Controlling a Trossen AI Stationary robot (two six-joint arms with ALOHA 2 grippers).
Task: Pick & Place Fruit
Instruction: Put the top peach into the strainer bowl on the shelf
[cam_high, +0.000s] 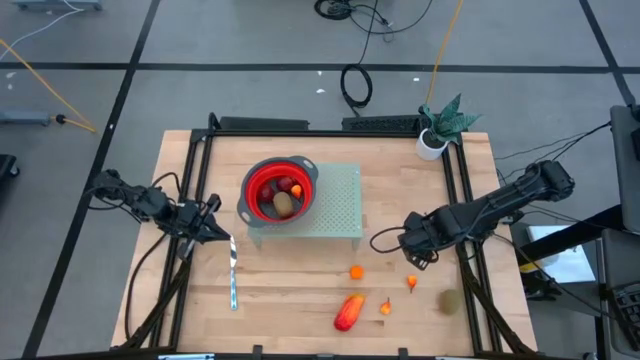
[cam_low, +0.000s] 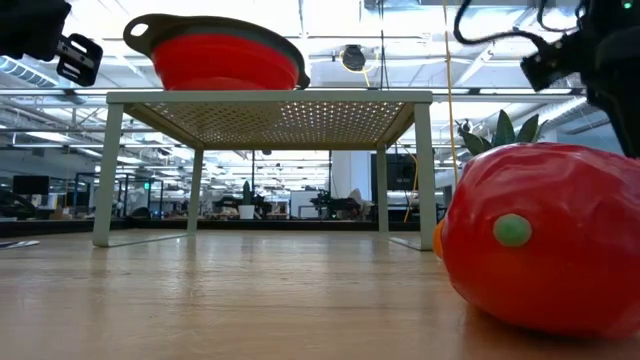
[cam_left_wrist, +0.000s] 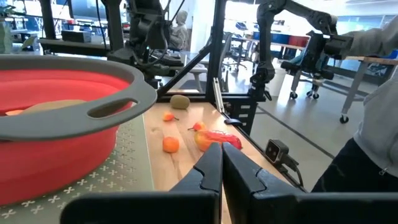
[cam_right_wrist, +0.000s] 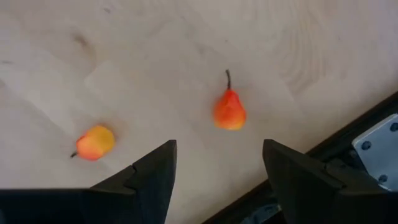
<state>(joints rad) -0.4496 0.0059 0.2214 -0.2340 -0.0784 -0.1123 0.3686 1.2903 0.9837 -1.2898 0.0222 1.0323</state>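
1. the table (cam_high: 300, 300) carries a pale stand (cam_high: 340, 205) with the red bowl (cam_high: 262, 180) on top; some fruit already lies inside.
2. our left gripper (cam_high: 215, 233) waits clenched near the knife (cam_high: 233, 275).
3. our right gripper (cam_right_wrist: 217, 165) hovers with fingers spread, empty, over the small orange pear (cam_right_wrist: 229, 111).
4. to grab well, we should centre the pear between the fingers, drop straight down, then close gently so it doesn't roll away.

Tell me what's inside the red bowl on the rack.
The red bowl holds a brown-green oval fruit, two dark-red round ones and an orange piece. Anything beneath them is hidden.
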